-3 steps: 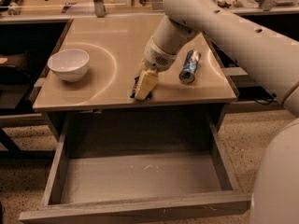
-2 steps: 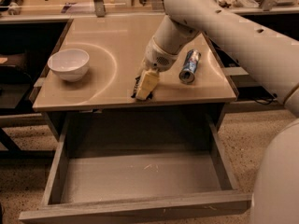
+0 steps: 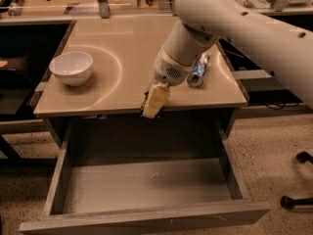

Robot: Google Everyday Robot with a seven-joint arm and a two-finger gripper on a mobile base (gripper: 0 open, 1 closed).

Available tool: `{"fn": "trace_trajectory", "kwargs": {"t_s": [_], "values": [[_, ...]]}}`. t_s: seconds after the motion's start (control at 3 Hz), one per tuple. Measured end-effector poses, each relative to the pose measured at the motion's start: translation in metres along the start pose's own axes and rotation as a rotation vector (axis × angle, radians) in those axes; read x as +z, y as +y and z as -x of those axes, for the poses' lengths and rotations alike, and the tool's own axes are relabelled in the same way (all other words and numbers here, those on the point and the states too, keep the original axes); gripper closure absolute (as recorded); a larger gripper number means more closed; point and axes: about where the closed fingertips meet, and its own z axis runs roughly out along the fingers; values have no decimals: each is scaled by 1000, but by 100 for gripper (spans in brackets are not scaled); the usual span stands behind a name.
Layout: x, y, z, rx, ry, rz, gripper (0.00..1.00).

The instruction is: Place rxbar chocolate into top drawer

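My gripper [image 3: 154, 102] hangs at the front edge of the tan table [image 3: 122, 38], just above the back of the open top drawer [image 3: 146, 186]. Its cream fingers [image 3: 157, 98] are shut on the rxbar chocolate [image 3: 145, 101], of which only a thin dark edge shows along their left side. The drawer is pulled out wide below the table, with a bare pale grey bottom and a flat front panel [image 3: 146, 221].
A white bowl [image 3: 72, 67] stands on the table's left. A blue-and-white can [image 3: 197, 71] lies on its side on the right, just behind my arm [image 3: 234, 18]. Black chair feet [image 3: 298, 202] rest on the floor at the right.
My gripper has moved forward, from over the tabletop to its front edge above the drawer. Bowl, can and drawer have not moved.
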Motion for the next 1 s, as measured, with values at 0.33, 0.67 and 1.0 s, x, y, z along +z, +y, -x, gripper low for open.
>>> {"fn": "trace_trajectory", "kwargs": {"t_s": [0.33, 0.67, 1.0], "values": [[-1, 51, -6, 67, 30, 7, 100], [16, 93, -15, 147, 6, 20, 100], [24, 100, -21, 157, 13, 28, 100]]}}
